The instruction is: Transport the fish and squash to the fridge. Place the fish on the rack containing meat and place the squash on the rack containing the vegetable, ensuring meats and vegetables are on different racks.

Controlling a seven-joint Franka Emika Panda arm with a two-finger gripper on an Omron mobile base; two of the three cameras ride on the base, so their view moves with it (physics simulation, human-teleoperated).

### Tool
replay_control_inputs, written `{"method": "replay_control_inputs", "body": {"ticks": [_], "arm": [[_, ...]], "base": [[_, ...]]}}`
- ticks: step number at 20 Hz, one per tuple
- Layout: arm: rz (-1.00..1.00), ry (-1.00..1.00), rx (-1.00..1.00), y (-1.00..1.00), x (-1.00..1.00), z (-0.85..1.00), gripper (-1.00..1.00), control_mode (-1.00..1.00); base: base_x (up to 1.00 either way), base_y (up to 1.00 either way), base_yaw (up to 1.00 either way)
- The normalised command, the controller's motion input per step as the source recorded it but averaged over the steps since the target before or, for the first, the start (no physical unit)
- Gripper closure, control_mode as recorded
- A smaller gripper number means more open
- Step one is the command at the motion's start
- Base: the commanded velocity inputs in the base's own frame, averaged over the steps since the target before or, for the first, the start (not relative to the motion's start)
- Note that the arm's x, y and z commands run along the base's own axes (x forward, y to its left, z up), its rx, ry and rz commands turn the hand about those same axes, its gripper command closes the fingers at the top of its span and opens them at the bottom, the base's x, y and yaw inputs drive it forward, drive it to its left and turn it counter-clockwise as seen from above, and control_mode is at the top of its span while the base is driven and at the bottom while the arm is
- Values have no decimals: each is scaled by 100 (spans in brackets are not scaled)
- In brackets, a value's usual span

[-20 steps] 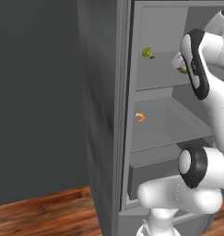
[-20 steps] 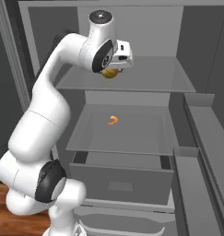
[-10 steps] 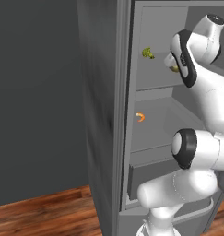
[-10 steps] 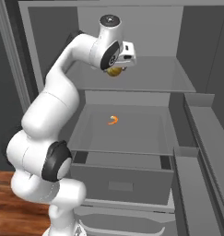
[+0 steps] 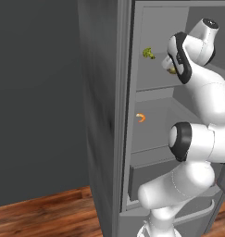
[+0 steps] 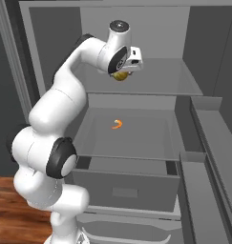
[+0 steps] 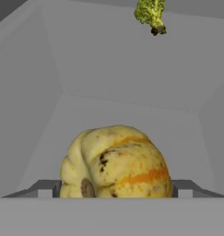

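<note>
Holding the squash [image 7: 115,163] between wide-spread jaws, my gripper [image 6: 123,73] has swung further into the fridge [image 6: 194,86], over its upper rack. Ahead at twelve o'clock lies the vegetable [image 7: 150,14], so this looks like the right shelf; the meat [image 6: 117,125] sits one rack below.

The squash [image 7: 115,163] is seen large and low in the hand view, yellow-tan with orange streaks, faint ridges and dark blemishes. It sits between the two finger tips [image 7: 45,188], which flank it at left and right and are set right against its sides. Behind it a plain grey shelf [image 7: 109,110] and grey walls are shown, meeting in corners on either side. The broccoli [image 7: 150,14] is seen at the top edge, well apart from the squash, its bushy head turned away and its stalk towards the squash.
</note>
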Motion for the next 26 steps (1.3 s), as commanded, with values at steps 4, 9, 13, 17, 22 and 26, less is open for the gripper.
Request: {"method": "replay_control_inputs", "body": {"ticks": [4, 9, 13, 17, 22, 26], "arm": [[0, 0, 0, 0, 0, -12, 100, -100], [0, 0, 0, 0, 0, -20, 100, -100], [0, 0, 0, 0, 1, -33, 100, -100], [0, 0, 0, 0, 4, -31, 100, -100], [0, 0, 0, 0, 2, -23, -100, -100], [0, -9, -3, 3, 27, -9, -100, -100]], "base": [[0, 0, 0], [0, 0, 0], [0, 0, 0], [0, 0, 0], [0, 0, 0], [0, 0, 0]]}}
